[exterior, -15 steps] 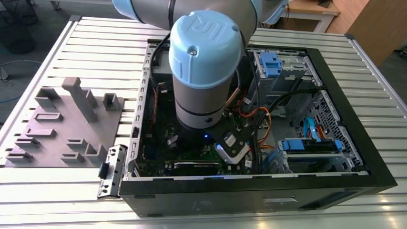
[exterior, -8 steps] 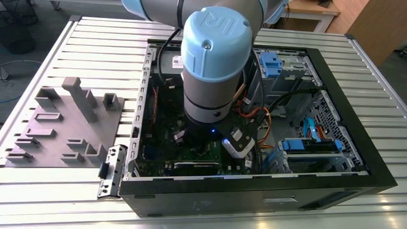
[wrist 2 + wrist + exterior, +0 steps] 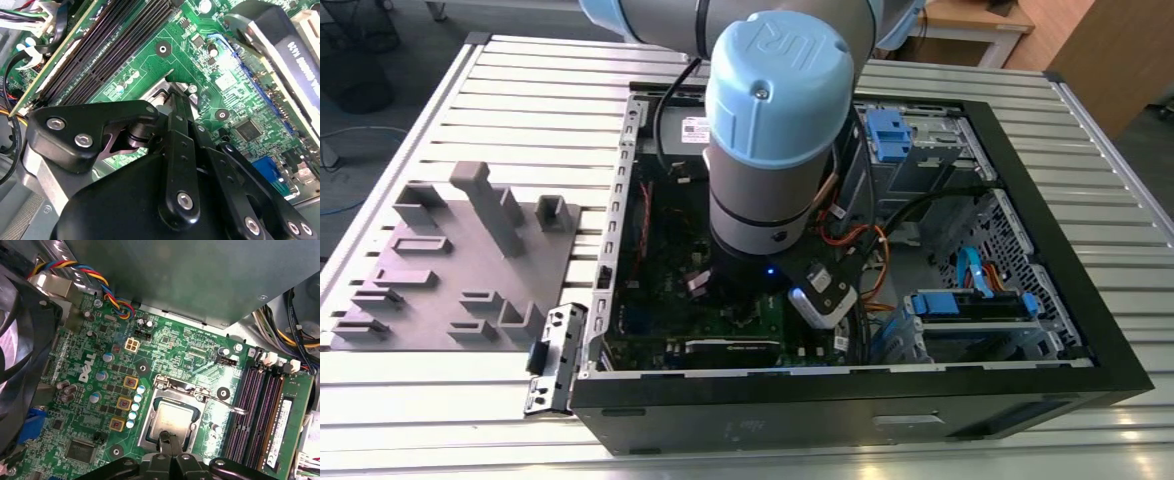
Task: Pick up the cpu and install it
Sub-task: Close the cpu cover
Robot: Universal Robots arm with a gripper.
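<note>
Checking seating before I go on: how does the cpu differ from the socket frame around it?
The cpu is a dull silvery square; the socket frame is a shinier, larger rectangle. The cpu lies inside, under the gripper; the frame borders it. Both lie flat on the green motherboard.

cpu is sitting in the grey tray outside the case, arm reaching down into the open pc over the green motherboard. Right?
Not quite. The cpu is not in the grey tray; the first wrist view shows it lying inside the metal socket frame on the green motherboard, with the gripper right at its edge. The rest holds: in the exterior view the arm reaches down into the open pc case.
</note>
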